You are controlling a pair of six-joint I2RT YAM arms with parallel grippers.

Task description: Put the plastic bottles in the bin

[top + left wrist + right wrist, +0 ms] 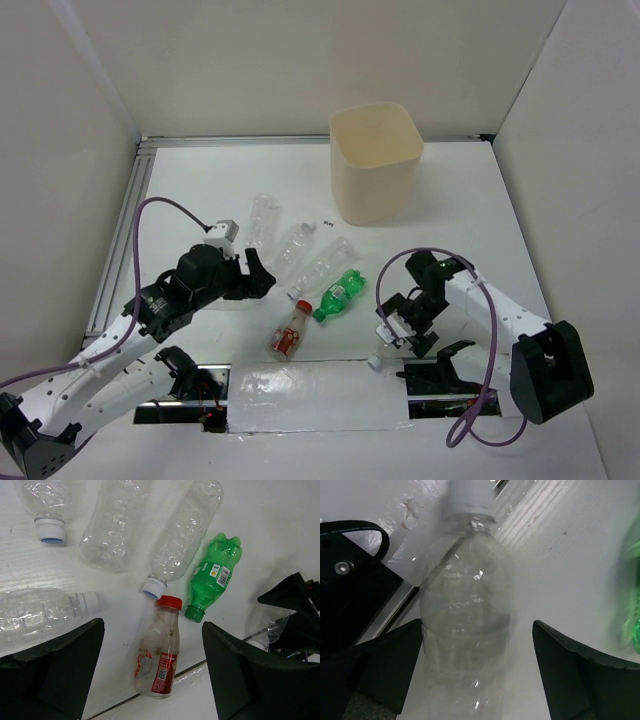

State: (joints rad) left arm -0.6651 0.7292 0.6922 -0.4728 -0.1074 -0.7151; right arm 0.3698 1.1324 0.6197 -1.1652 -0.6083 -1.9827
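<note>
My left gripper [150,680] stood wide open, pinching nothing. The red-capped bottle [157,650] lay on the table [280,520] between its fingers [50,675], touching neither. Its cap pointed away from me and its red label sat near its base. Its inside looked cloudy. The green bottle [212,577] lay just beside it, toward one finger, its cap close to the red cap. Beyond these lay four clear bottles [185,530], see-through, with white caps where the caps showed. One of them lay just past the tip of the other finger.

My right gripper [477,675] was spread wide too. A clear bottle [465,605] lay lengthwise between its fingers [580,680], white cap pointing away. It sat close against one finger and well apart from the other. It was blurred, yet I could see through it.

The bin [375,185] stood upright well beyond both grippers, at the far side of the table, its mouth open upward. What showed of its inside was plain cream wall. I could not make out its floor. Every bottle I could see lay outside it.
</note>
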